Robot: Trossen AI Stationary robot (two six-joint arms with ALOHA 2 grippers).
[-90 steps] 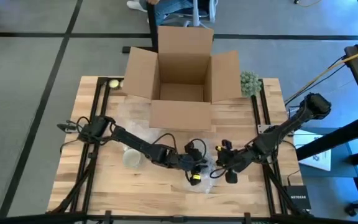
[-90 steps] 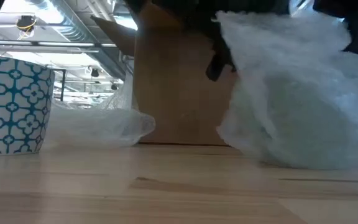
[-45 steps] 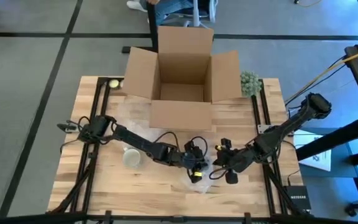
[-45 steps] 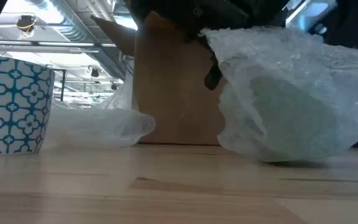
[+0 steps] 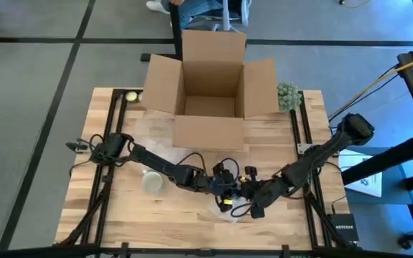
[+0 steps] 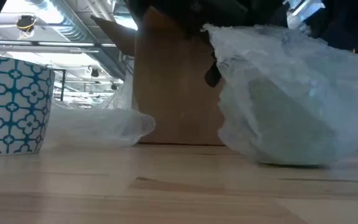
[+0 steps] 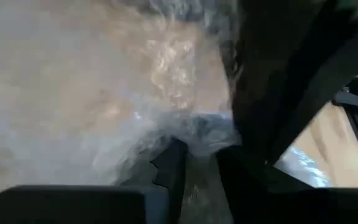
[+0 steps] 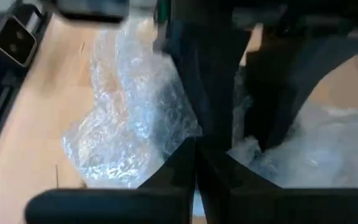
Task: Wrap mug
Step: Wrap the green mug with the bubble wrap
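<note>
High view, entry one: both arms meet near the front middle of the desk (image 5: 120, 215), over a crumpled bundle of bubble wrap (image 5: 229, 209).

Step in hand, as judged: mid-wrap, the film being gathered and folded round the mug.

Left pincer (image 5: 224, 195): low over the bundle, right against it. The left wrist view shows its two dark fingers (image 7: 169, 171) drawn close together with film bunched at their tips; it appears to be pinching the wrap.

Right pincer (image 5: 253, 203): just beside the left one, on the bundle's other side. In the right wrist view its fingers (image 8: 188, 165) sit nearly together with film caught between them, so it too seems to grip the wrap.

Task item: the mug being wrapped lies under and between the two pincers, not directly visible. The low view shows a rounded greenish mass (image 6: 278, 118) inside cloudy wrap, resting on the desk.

Other items:
- patterned blue-and-white mug (image 6: 11, 102), standing upright, well apart from the left pincer, unwrapped
- loose sheet of wrap (image 6: 98, 127), beside that mug
- open cardboard box (image 5: 210, 89), beyond both pincers

Next move, as judged: loose edges need pulling taut and tucking under without dragging the bundle or tearing the film.
</note>
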